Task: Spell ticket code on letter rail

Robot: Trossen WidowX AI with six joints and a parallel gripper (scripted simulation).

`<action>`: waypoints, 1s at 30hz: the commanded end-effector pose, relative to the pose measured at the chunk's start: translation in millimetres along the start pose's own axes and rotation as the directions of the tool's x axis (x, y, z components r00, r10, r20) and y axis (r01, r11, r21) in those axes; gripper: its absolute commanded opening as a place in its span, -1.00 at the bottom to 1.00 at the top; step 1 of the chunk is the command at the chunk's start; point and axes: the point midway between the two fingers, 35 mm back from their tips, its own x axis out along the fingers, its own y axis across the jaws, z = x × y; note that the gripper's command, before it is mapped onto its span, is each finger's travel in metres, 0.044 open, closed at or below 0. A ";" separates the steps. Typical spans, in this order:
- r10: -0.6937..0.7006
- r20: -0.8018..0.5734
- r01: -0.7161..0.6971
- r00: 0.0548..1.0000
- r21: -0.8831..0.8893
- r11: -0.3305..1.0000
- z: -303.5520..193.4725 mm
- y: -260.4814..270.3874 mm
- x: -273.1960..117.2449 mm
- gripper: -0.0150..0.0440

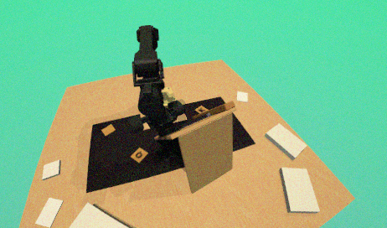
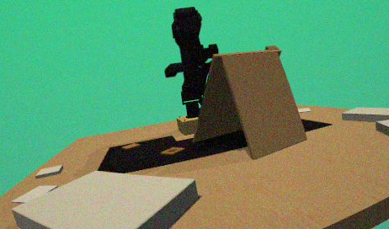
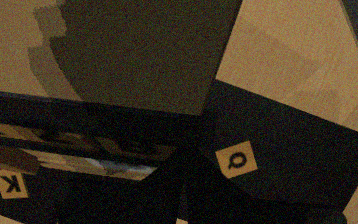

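The tented board [image 1: 207, 155] [image 2: 265, 101] stands on the black mat [image 1: 105, 172] [image 3: 300, 165]. Its letter rail [image 3: 10, 106] runs along the top and holds several tiles, deeply shaded in the wrist view; their letters are unreadable now. My gripper [image 3: 186, 150] is shut and empty, low at the rail's end on the Q tile's side; its exact contact is hidden. The Q tile [image 1: 139, 155] [image 2: 173, 151] [image 3: 236, 159] and another tile [image 1: 108, 130] [image 2: 130, 146] with no readable letter lie on the mat. The K tile [image 1: 201, 110] [image 3: 11, 184] lies behind the board. The bluish ticket print [image 3: 122, 165] is partly hidden and unreadable.
White slabs lie around the wooden counter: two at the right [image 1: 286, 141] [image 1: 299, 189], a large one at the front [image 2: 105, 195], and small ones at the left [image 1: 51, 169] [image 1: 49, 212]. A small white piece [image 1: 242, 96] lies at the back right.
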 end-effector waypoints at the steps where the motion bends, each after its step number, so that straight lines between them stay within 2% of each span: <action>1: -0.003 -0.004 0.003 1.000 0.004 1.000 -0.9 1.9 -1.0 -0.49; 30: -0.002 -0.003 0.002 1.000 0.004 1.000 -0.7 11.6 -0.3 -0.49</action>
